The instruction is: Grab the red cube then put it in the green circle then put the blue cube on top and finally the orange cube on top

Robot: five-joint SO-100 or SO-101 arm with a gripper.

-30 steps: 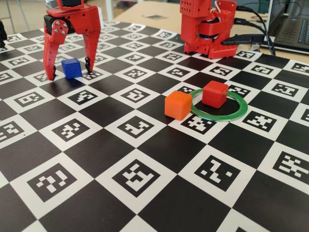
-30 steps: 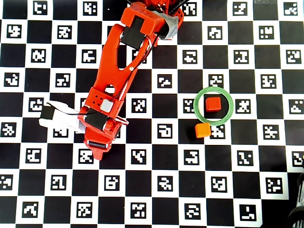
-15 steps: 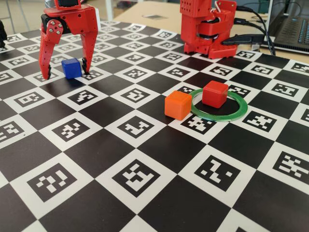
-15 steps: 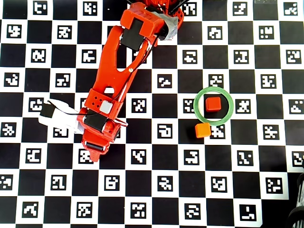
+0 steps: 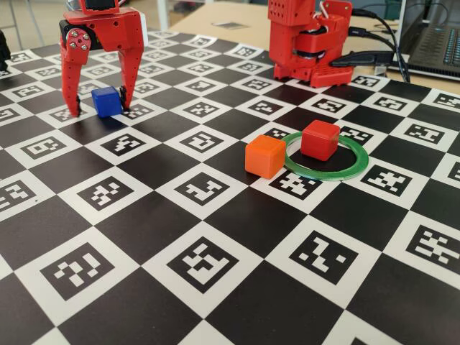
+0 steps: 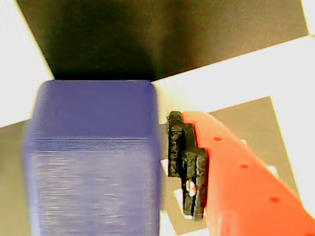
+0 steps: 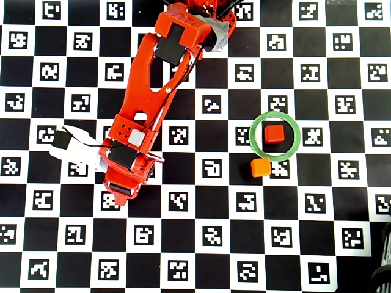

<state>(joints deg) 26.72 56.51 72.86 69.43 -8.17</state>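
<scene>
Fixed view: red cube (image 5: 320,139) sits in the green circle (image 5: 357,164), orange cube (image 5: 264,157) just outside it. So we're on step 2, w/ gripper (image 5: 98,108) jaws spread either side of the blue cube (image 5: 106,100), far left.

Wrist view: blue cube (image 6: 93,157) close to the finger pad (image 6: 184,164); contact unclear. Not clamped yet.

Overhead view: arm (image 7: 156,79) hides the cube. Next we'd close, lift, carry to the red cube.

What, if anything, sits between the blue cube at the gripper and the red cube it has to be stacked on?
Nothing visible blocks it. The blue cube sits between the open fingers of the gripper; bare board separates it from the red cube inside the green circle. The orange cube sits just outside the ring, beside that line.
</scene>
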